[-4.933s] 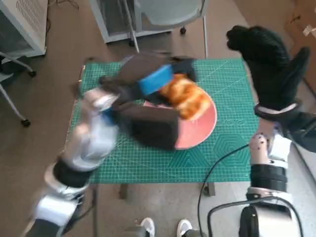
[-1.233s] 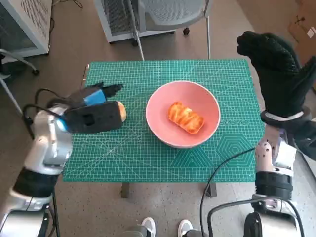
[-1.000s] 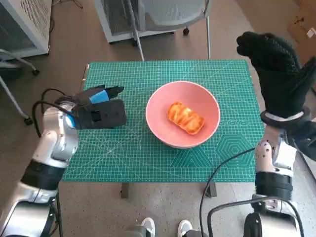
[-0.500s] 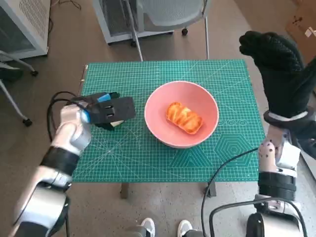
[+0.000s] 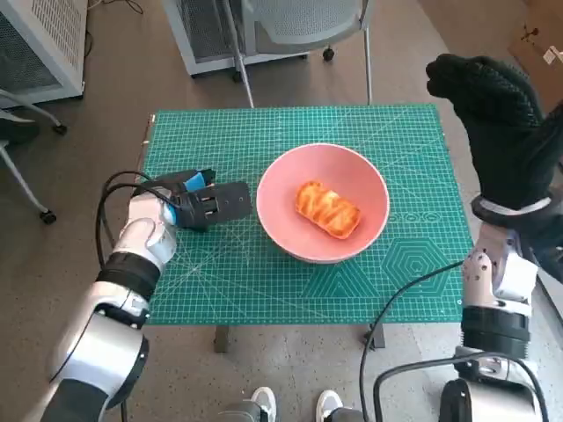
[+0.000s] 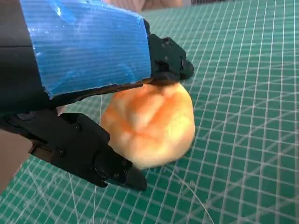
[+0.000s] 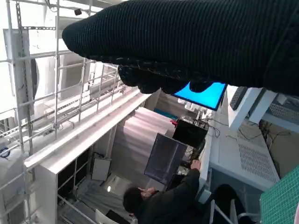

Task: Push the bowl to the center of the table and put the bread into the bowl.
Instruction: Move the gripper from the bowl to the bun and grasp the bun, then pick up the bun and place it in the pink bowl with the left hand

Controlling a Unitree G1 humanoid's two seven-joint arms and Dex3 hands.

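- The round golden bread roll [image 6: 149, 123] sits pinched in the black, blue-taped left hand [image 5: 207, 204], low over the green gridded cutting mat [image 5: 264, 272] (whether it touches the mat, I cannot tell).
- The pink round bowl [image 5: 356, 180] lies just beside that hand, toward the robot's right, near the table's middle; an orange striped pastry [image 5: 327, 209] already lies inside, its long axis diagonal.
- The left hand is much nearer the bowl; the black-gloved right hand [image 5: 493, 114] hangs raised off the mat's far right edge, apparently holding nothing, its fingers too hidden to judge.
- Around: brown floor, a chair base, a person at a screen.
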